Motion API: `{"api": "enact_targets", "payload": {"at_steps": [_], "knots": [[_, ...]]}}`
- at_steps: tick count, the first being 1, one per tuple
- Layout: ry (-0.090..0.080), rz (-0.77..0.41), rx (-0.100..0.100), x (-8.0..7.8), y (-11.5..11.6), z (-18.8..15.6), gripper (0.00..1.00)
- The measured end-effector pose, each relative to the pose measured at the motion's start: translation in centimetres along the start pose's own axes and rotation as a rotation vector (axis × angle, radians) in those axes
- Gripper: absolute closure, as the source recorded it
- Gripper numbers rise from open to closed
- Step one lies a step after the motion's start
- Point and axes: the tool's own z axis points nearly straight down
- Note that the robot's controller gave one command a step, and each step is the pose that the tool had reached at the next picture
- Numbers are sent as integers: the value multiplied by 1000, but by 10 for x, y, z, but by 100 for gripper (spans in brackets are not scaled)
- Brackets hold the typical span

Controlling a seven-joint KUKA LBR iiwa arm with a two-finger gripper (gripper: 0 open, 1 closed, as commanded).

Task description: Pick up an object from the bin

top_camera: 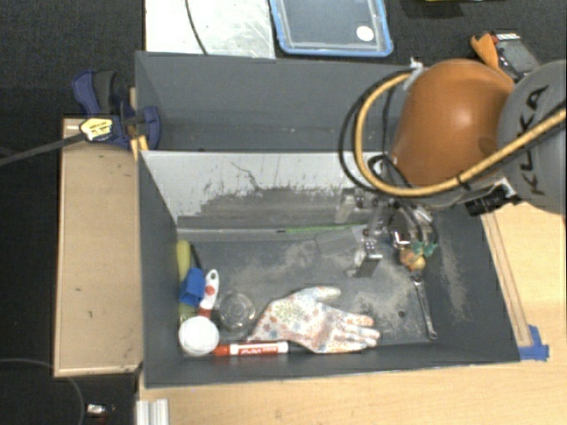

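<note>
The gripper (387, 248) hung above bare floor in the right half of the bin (266, 104); whether it was apart or together could not be told. Nearest lay a thin metal tool; a white, flower-patterned glove (314, 319) lay flat by the front wall, with a red marker (252, 350) just beside it.

Looks like a robotics lab to me, some kind of grasping test rig. There's a big grey arm (532, 122) with KUKA printed on it, an orange cover (452, 118) on its wrist and cables (356, 140) looping round that. It hangs over a grey metal bin (266, 104) with a badly scuffed floor. Along the bin's near edge is random household junk: a flowery glove (314, 319), a red marker (252, 350), a clear cup (236, 310). Past the far edge sits a blue-rimmed plastic tray (328, 11).
</note>
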Motion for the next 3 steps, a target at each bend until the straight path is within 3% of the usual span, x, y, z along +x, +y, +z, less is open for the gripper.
{"api": "enact_targets", "payload": {"at_steps": [1,2,3], "knots": [[0,0,0,0,0,0,0],[-5,-111,1,7,7,43,0],[-9,-246,1,19,29,102,0]]}}
